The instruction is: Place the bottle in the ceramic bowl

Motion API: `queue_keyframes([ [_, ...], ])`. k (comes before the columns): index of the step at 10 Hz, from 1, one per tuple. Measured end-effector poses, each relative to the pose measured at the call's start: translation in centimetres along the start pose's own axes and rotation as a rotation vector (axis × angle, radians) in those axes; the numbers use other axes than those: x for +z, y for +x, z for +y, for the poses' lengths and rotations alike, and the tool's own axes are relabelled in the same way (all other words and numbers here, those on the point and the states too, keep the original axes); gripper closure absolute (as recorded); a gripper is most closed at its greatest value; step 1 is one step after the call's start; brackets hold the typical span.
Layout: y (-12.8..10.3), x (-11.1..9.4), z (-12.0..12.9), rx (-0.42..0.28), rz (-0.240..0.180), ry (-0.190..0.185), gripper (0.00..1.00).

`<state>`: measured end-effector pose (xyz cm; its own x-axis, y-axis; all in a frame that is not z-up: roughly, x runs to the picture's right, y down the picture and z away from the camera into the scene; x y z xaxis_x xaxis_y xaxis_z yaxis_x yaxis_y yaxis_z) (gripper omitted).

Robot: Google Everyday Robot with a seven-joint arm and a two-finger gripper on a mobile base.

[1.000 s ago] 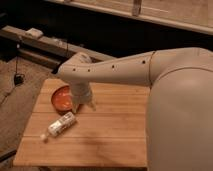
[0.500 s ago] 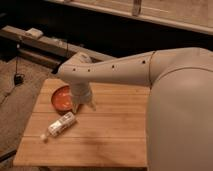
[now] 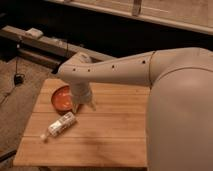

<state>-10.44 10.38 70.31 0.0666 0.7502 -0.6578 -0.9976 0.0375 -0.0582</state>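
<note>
- Bottle (image 3: 60, 125) is lying on its side on the wooden desk (image 3: 112, 137), toward the front-left part, cap end pointing at the near-left edge. Nothing's touching it.
- Ceramic bowl (image 3: 58, 99) sits right-side up near the desk's back-left corner, orange-red and glossy. It's just behind the bottle with a small gap between them, so the bottle isn't in it yet.
- Tool (image 3: 84, 106) hangs down over the desk right beside the bowl's right side, covering a bit of that rim from this angle. Its fingers are spread wide apart and it's got nothing in them.
- Bottle is down and to the left of the tool, near it but clearly apart.
- Big pale arm (image 3: 117, 70) comes in from the right and stretches across the back half of the desk.
</note>
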Motion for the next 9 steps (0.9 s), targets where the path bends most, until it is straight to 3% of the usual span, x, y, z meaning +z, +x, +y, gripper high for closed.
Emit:
queue_keyframes([
  [8, 0.1, 0.2, 0.1, -0.002, -0.002, -0.004, 0.35],
  [9, 0.4, 0.6, 1.7, -0.008, -0.003, -0.013, 0.35],
])
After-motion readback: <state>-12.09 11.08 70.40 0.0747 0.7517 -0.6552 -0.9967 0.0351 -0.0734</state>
